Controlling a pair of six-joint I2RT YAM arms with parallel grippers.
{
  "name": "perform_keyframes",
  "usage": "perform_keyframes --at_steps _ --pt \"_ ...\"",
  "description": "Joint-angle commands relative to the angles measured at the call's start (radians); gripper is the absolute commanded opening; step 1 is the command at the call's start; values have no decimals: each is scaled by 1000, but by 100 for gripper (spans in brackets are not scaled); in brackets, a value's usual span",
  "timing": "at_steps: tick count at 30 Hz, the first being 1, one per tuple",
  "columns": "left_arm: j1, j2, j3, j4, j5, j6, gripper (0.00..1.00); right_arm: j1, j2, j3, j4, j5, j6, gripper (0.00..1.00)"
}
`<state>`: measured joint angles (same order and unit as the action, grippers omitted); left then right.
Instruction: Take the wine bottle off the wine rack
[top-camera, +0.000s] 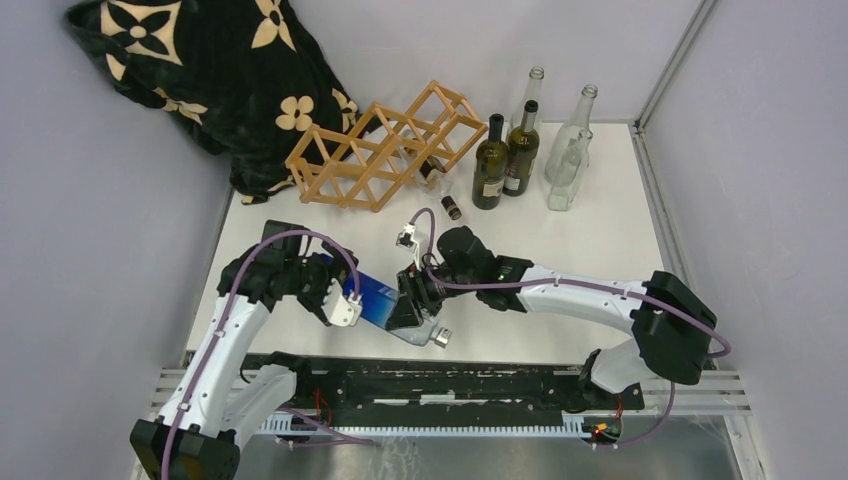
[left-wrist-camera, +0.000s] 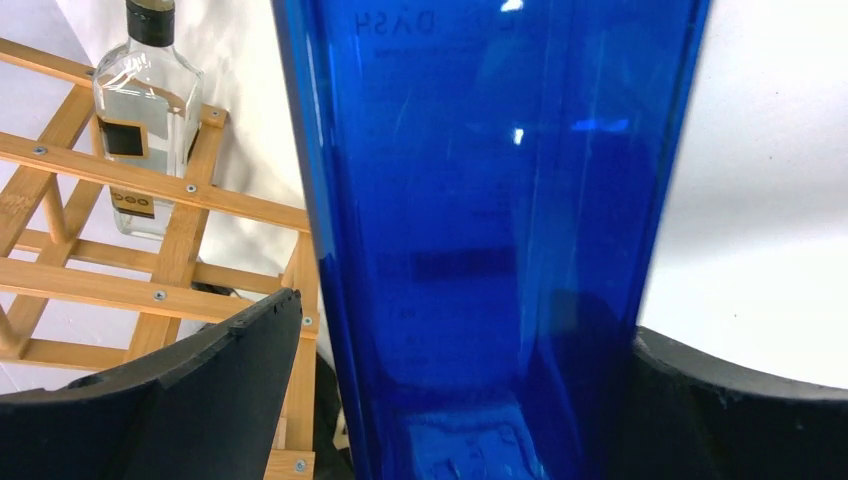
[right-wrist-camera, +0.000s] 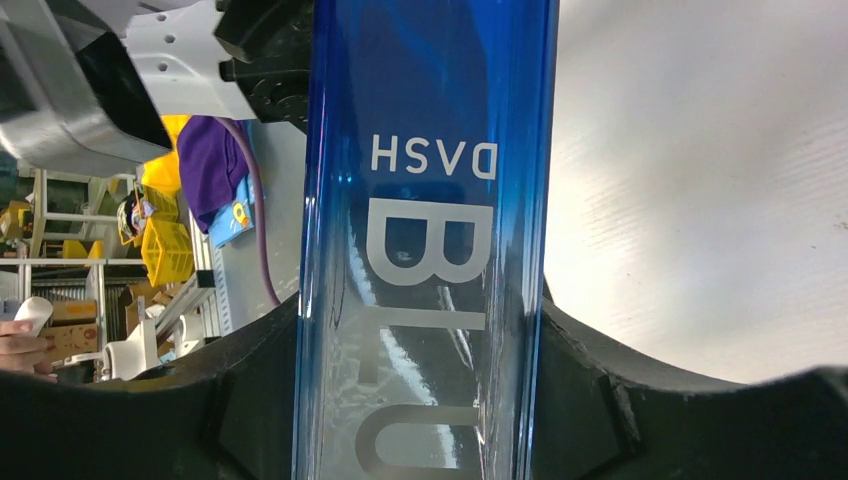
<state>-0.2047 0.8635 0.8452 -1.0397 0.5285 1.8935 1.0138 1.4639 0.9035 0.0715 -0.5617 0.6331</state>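
1. We see the blue wine bottle (top-camera: 378, 297) lying level, off the wine rack (top-camera: 385, 145) and well in front of it, over the table (top-camera: 600, 240).
2. The right end effector (top-camera: 413, 300) is clamped on its body, both fingers against the glass.
3. The left end effector (top-camera: 345, 306) straddles its base; it is open and does not grip yet.

Blue bottle (left-wrist-camera: 490, 240) between fingers (left-wrist-camera: 180, 400), wine rack (left-wrist-camera: 150, 190) left

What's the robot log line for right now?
blue bottle: off wine rack | right gripper: shut on blue bottle | left gripper: around it, still open
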Motion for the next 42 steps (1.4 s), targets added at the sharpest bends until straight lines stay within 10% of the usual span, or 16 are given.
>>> perform_keyframes --at_steps 1,14,18,22,31,42 --pt "-4 -13 -10 45 -2 22 100 24 -22 131 205 -59 -7 0" --pt "-10 -10 -16 65 -9 23 74 42 21 170 256 -78 36 0" --pt "-16 -8 -28 67 -23 49 31 42 27 169 298 -105 63 4" --pt "-16 -20 -37 110 -22 37 2 41 22 156 299 -109 65 45" --pt "-16 5 47 305 -34 -242 2 17 -39 67 294 -130 56 98" --pt "-16 -24 128 329 6 -331 2 -135 -182 15 388 -199 110 98"
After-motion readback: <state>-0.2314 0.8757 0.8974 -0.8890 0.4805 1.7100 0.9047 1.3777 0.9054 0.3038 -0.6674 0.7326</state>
